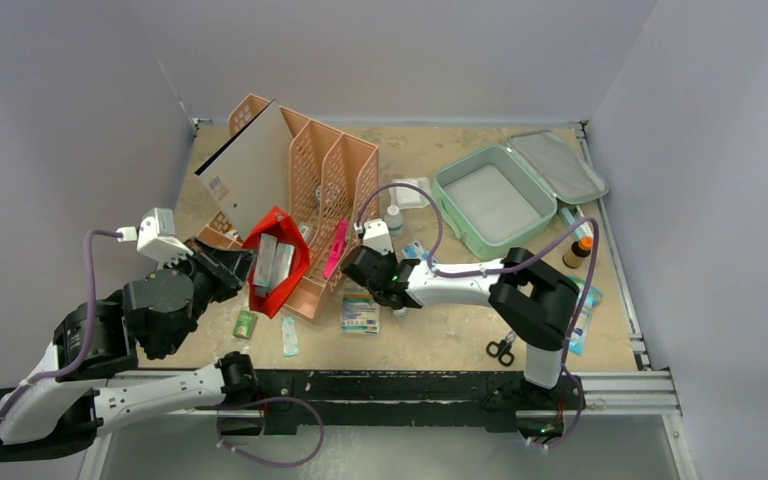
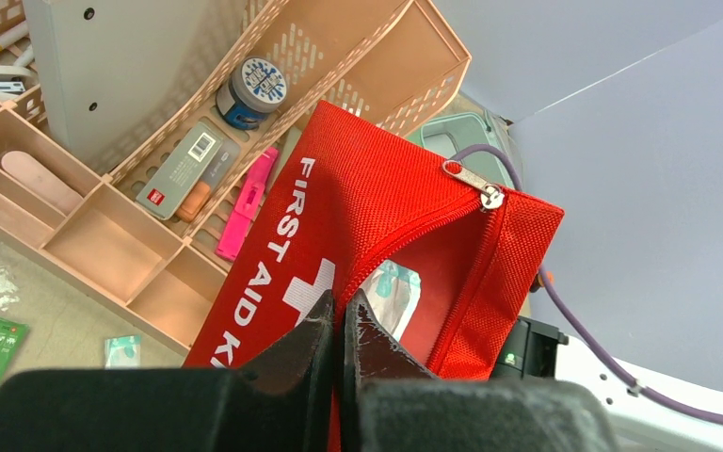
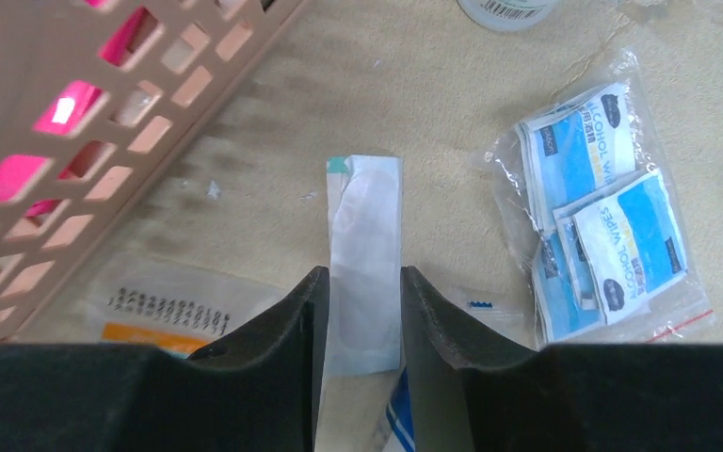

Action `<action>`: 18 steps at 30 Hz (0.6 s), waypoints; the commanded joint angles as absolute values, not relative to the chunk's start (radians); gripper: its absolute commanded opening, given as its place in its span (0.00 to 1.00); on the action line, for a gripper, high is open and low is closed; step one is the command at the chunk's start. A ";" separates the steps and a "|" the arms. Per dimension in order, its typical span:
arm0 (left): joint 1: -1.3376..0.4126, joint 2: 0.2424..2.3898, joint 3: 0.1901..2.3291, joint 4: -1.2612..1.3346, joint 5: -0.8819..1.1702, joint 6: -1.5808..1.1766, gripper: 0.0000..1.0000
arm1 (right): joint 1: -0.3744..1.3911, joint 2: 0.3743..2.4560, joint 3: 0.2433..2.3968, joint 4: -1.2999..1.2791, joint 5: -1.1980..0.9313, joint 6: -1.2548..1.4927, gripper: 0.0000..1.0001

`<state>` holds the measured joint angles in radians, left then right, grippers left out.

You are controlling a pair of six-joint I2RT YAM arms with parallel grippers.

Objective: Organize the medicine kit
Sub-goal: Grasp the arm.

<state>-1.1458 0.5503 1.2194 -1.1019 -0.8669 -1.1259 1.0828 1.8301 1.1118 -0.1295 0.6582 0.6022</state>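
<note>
The medicine kit (image 1: 457, 213), a mint-green soft case with rounded corners, lies open at the upper right of the overhead view; its grey-lined lid (image 1: 560, 165) is folded back to the right and its pale inside faces up. To its left stands the orange mesh rack (image 1: 310, 170), made of perforated plastic with slanted dividers, and a pink marker (image 1: 337, 250) rests in it.

At centre left, the left fingers (image 2: 328, 325) are clenched on the edge of the red pouch (image 2: 386, 217). The pouch is coarse woven fabric printed with white letters and a cross; its zip is drawn open and a crinkled packet shows inside.

The right fingers (image 3: 306, 311) are low over the sandy, speckled bench (image 1: 440, 330), parted either side of a flat white paper packet (image 3: 365, 235) with a green tab at its far end. Whether they press on it or only flank it cannot be told. To the right lies a clear plastic bag of blue-and-white alcohol wipes (image 3: 593, 217)
</note>
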 commanded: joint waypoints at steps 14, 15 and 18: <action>-1.144 0.549 1.221 -1.089 -0.874 -1.141 0.00 | 1.053 1.939 1.171 -0.097 0.654 0.566 0.41; -1.144 0.549 1.221 -1.088 -0.875 -1.141 0.00 | 1.053 1.943 1.175 -0.103 0.656 0.566 0.40; -1.144 0.552 1.221 -1.090 -0.875 -1.140 0.00 | 1.053 1.927 1.170 -0.101 0.661 0.566 0.28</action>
